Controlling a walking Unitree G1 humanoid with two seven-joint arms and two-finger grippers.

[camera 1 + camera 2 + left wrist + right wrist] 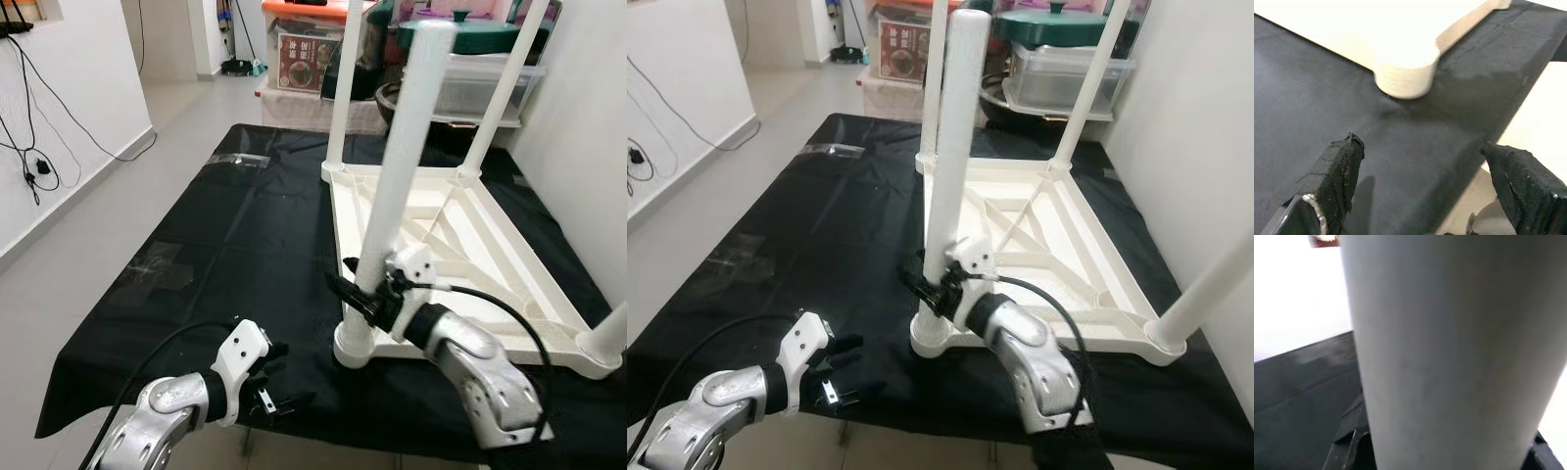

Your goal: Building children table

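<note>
Left eye view gives you the white plastic children's table top [470, 255] lying upside down on the black sheet [225, 245] spread over a work table, with 4 white round legs pointing up from its corners. The table top sits toward the sheet's right edge, its near left corner close to the sheet's near edge.

Your right claw [364, 294] is clamped around the near left white plastic leg [397, 186], low on the leg just above the round corner socket [358, 348]. In the right wrist view that leg [1449, 352] runs straight up between the black fingers [1344, 450], pressed close against them.

Your left claw [274, 397] hangs low over the sheet's near edge, to the left of that same corner socket and apart from it. The left wrist view shows its 2 black fingers [1334, 176] spread wide with nothing between them, and the socket [1405, 73] resting on the sheet ahead.

Beyond the sheet's far edge stand stacked clear plastic storage boxes [470, 88].
</note>
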